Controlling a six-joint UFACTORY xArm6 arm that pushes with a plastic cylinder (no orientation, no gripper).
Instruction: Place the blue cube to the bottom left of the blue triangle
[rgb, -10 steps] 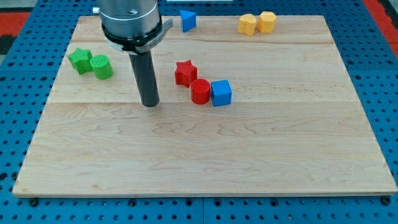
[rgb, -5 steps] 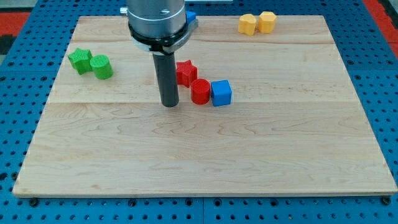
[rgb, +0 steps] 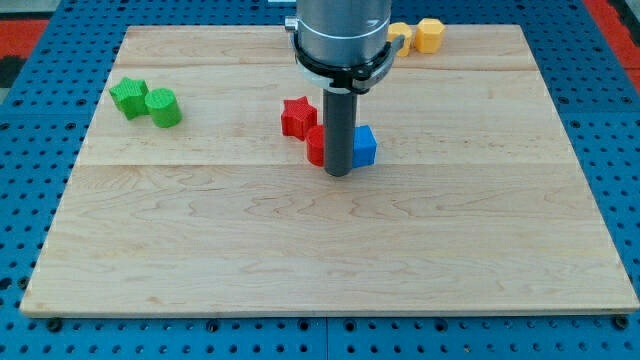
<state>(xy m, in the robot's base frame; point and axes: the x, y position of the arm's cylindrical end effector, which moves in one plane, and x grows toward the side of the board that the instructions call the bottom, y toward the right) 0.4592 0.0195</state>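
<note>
The blue cube (rgb: 364, 146) sits near the board's middle, partly hidden by my rod. My tip (rgb: 338, 174) rests on the board just below the gap between the blue cube and the red cylinder (rgb: 316, 146), in front of both. The red star (rgb: 297, 117) lies up-left of the cylinder. The blue triangle is hidden behind the arm's body at the view's top.
A green star (rgb: 128, 97) and a green cylinder (rgb: 163, 107) sit at the view's left. Two yellow blocks (rgb: 428, 35) lie at the top right, one partly hidden by the arm. The wooden board (rgb: 320, 250) ends in a blue pegboard surround.
My tip has slid to the view's right, from left of the red blocks to just below the red cylinder and blue cube. The arm now covers the blue triangle. The blue cube has moved slightly to the right.
</note>
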